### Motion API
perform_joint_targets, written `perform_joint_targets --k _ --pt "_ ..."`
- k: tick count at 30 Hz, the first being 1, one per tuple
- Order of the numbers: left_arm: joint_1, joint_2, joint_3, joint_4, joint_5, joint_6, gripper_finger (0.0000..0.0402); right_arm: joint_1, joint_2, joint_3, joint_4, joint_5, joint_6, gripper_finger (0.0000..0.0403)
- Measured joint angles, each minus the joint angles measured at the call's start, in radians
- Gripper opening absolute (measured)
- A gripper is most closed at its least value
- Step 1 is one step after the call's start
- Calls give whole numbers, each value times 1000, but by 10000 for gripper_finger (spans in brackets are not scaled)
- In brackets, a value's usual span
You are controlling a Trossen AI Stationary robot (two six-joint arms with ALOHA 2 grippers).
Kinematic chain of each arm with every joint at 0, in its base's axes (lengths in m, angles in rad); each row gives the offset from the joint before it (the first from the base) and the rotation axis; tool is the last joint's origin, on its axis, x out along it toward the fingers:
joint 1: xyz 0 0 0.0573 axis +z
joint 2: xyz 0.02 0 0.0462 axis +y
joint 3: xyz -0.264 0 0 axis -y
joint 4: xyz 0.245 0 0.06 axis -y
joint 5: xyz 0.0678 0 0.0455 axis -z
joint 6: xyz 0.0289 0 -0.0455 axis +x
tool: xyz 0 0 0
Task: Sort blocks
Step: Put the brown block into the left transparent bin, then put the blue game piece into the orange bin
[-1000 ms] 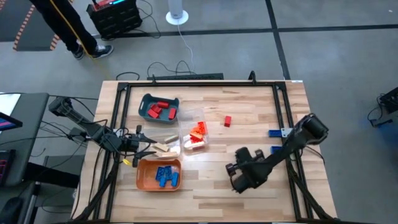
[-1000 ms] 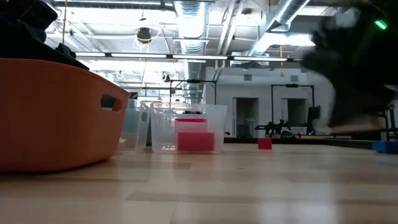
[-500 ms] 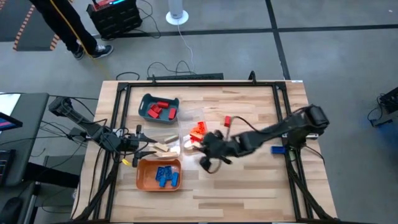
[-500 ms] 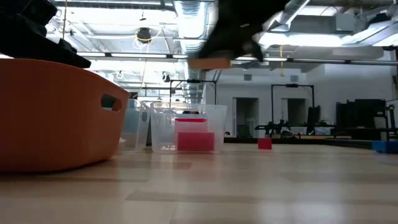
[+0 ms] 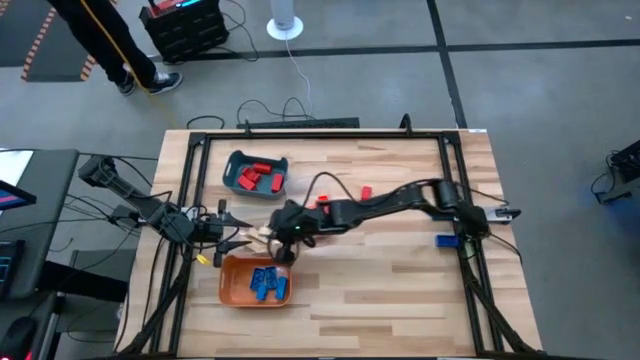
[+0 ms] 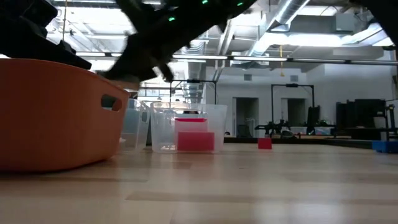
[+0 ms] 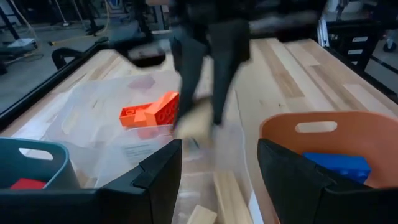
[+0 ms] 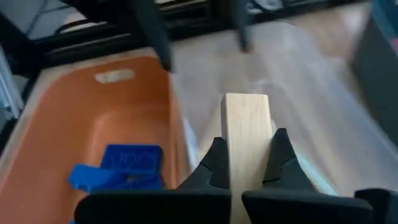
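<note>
Reaching leftward since a moment ago, my right gripper (image 8: 246, 167) now hangs over the clear tray (image 5: 268, 226), fingers clamped on a tan block (image 8: 247, 130). Just beside it sits the orange tray (image 5: 232, 283) of blue blocks (image 5: 266, 283). My left gripper (image 5: 238, 236) waits close by, fingers apart. Farther off, red blocks (image 5: 259, 178) fill the teal tray (image 5: 236, 160).

A teal tray (image 5: 232, 166) sits at the far left of the wooden table (image 5: 400, 290). An orange tray (image 5: 230, 285) sits nearer, with 1 clear tray (image 6: 219, 127) between them.
</note>
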Motion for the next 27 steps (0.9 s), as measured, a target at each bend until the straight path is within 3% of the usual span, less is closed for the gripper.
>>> perform_joint_targets --k 5,16,23,27 --pt "0 -5 0 -4 -5 -4 203 -11 110 137 -70 -55 -22 25" --pt "0 -20 0 -18 -7 -13 203 -26 123 235 -224 -70 -8 182" --pt "-14 -20 0 -21 -5 -10 203 -13 -15 251 -629 261 44 197" --pt "-19 -20 0 -28 -5 -4 203 -19 -53 248 -802 328 92 192"
